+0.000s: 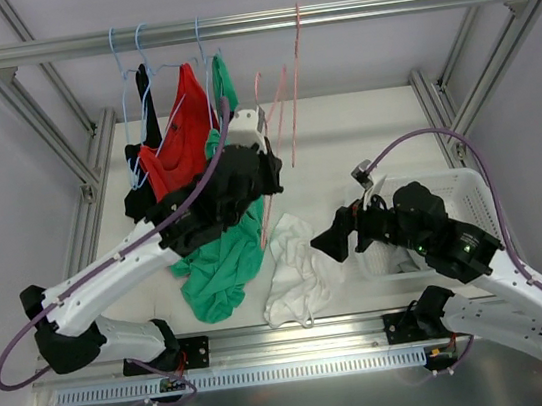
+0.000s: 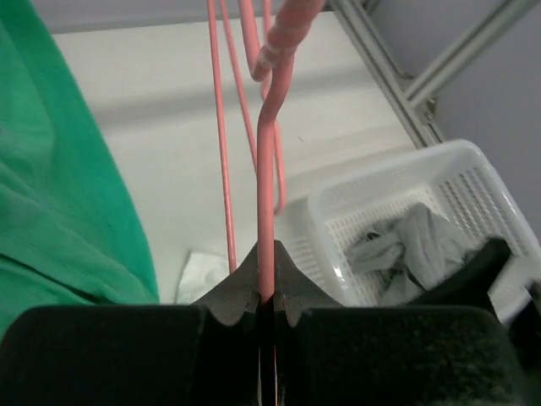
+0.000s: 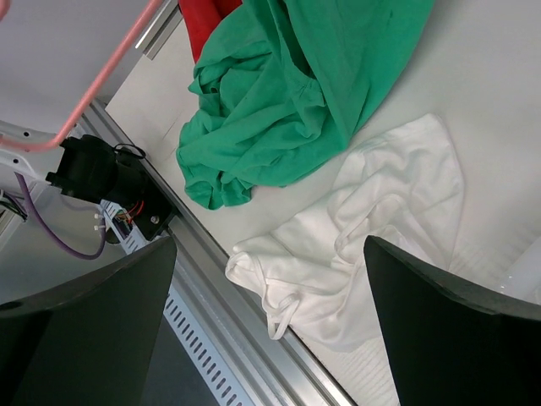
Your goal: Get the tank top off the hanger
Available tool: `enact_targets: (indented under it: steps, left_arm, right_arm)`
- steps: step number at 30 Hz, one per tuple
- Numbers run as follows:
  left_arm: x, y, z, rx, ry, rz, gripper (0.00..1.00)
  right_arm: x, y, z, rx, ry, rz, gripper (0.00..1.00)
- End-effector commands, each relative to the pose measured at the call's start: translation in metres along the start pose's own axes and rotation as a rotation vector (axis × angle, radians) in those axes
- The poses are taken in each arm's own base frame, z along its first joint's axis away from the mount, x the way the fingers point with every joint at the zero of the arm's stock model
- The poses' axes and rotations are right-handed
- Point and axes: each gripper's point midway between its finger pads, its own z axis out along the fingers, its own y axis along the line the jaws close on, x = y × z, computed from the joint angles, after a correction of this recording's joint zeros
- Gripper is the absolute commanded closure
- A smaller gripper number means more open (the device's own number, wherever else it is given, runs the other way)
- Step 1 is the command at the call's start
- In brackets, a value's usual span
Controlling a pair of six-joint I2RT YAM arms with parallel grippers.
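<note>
the left tool (image 2: 266,296) is pressed together on the thin wire of a pink hanger (image 2: 267,186). the wire goes straight up from between its fingers. more pink wires are just behind it. close on the left side of this tool hangs a green garment (image 2: 59,194). ahead of the tool to the right stands a white basket (image 2: 473,186) with a grey cloth (image 2: 406,245) inside.

the right tool (image 3: 269,243) is spread wide and pinches nothing. it hovers above the tabletop (image 3: 499,127). the white tank top (image 3: 372,228) lies crumpled on the tabletop, under this tool and between its two fingers (image 3: 84,330). it is off the hanger and near the front metal edge. the lower end of the green garment lies in a heap ahead of the left finger, just beside the tank top. a red garment (image 1: 177,145) and a black garment (image 1: 146,119) hang on light blue hangers (image 1: 123,82), on the far side of the left tool from the right tool.
</note>
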Motion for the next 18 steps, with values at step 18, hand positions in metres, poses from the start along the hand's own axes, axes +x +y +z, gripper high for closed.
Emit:
enact_targets:
  steps: [18]
  left_arm:
    - [-0.126,0.02,0.135,-0.001,-0.083,0.035,1.0]
  right_arm:
    - [-0.008,-0.003,-0.014,0.017,-0.062,-0.035,0.0]
